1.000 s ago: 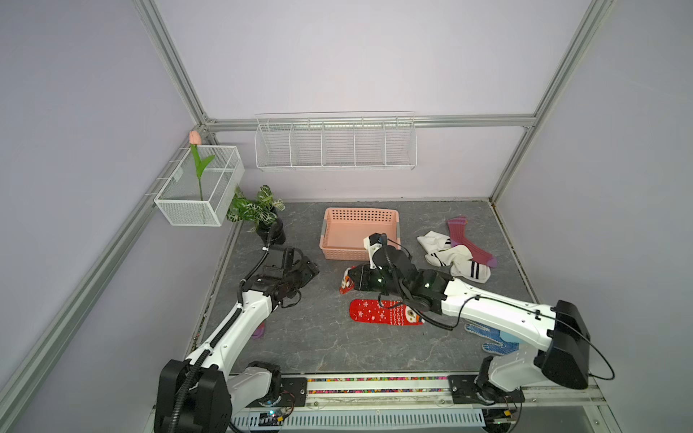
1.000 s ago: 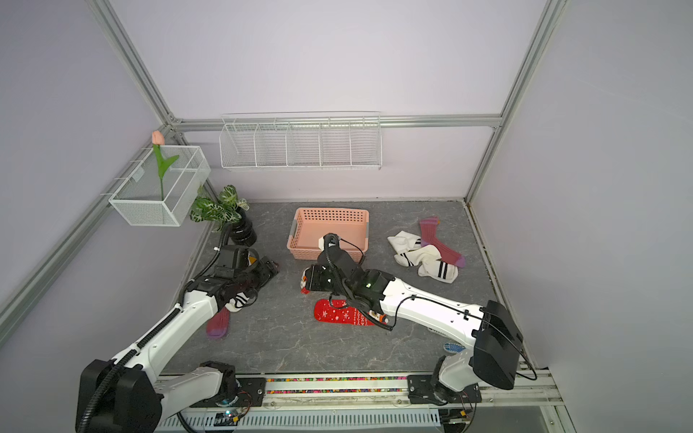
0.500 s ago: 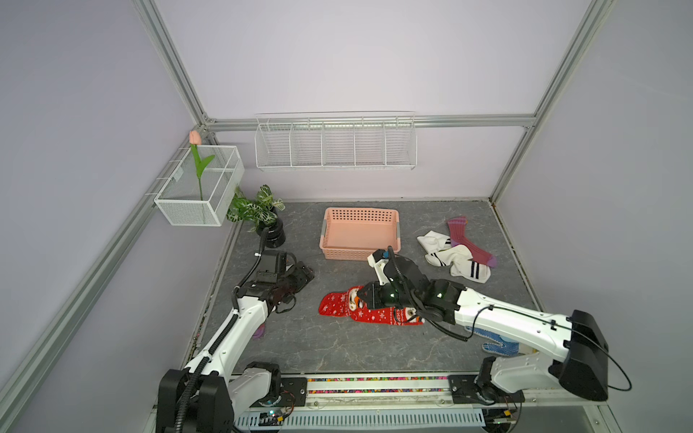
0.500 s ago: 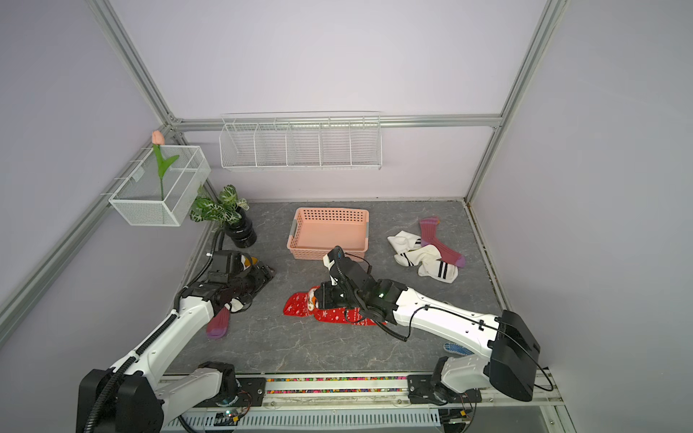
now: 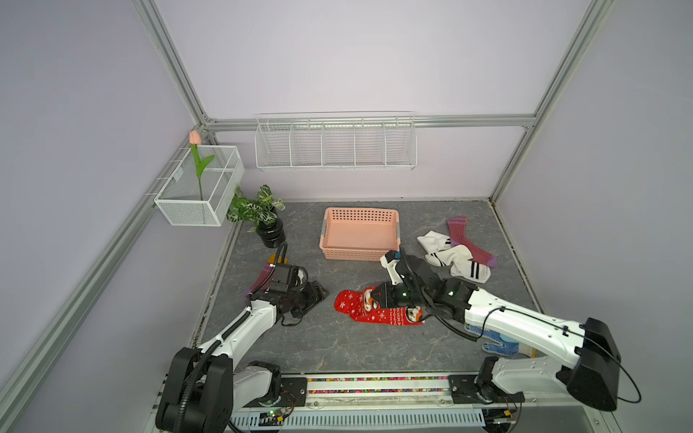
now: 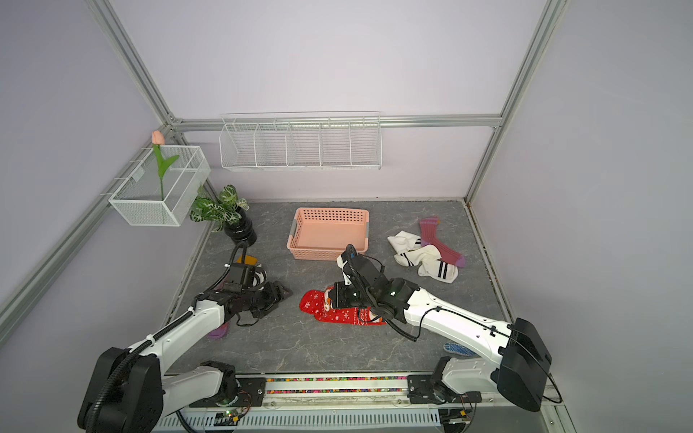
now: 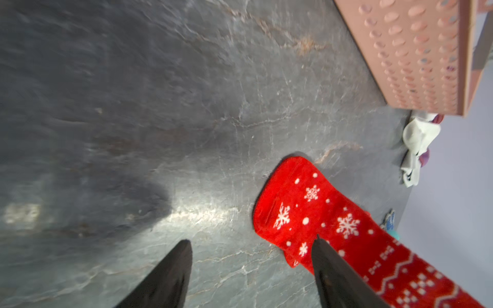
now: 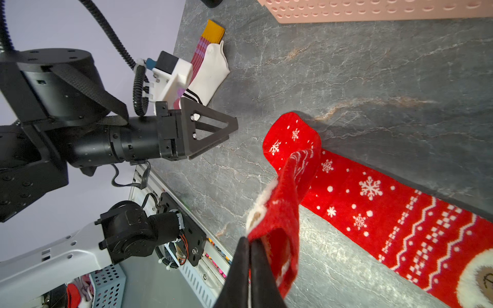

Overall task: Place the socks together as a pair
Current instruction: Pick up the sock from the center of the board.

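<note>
The held red sock (image 8: 280, 213) now drapes across its flat twin (image 8: 373, 200), lower centre in both top views, no longer up by the basket (image 5: 360, 240); right fingers (image 8: 244, 248) clamp its edge; left fingers (image 8: 232, 127), apart yet narrowing, wait left of them; they have yet to grip the toe end before the right release.

Grey marbled tabletop (image 5: 337, 348) bears: pink basket (image 5: 360, 214) and potted plant (image 5: 270, 233) at rear; red snowflake sock (image 5: 390, 318) flat at centre; white striped socks (image 5: 463, 262) touching a maroon sock (image 5: 459, 234), rear right; blue dotted glove (image 5: 497, 343), front right.
</note>
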`<control>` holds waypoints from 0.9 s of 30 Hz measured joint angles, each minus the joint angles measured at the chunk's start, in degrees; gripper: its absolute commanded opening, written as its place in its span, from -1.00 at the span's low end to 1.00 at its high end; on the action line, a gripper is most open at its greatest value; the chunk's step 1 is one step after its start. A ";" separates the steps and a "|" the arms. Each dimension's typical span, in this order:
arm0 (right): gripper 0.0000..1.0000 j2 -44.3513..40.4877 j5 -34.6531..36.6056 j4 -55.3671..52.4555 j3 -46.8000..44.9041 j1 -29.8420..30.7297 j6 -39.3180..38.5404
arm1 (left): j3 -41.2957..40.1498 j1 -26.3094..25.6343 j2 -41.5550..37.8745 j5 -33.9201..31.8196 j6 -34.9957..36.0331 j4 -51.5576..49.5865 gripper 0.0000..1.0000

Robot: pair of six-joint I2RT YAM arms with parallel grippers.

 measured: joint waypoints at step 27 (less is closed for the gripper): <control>-0.86 -0.02 -0.37 -2.51 0.00 -0.87 -1.07 | 14.16 -17.51 18.88 -18.32 3.69 -4.79 -0.04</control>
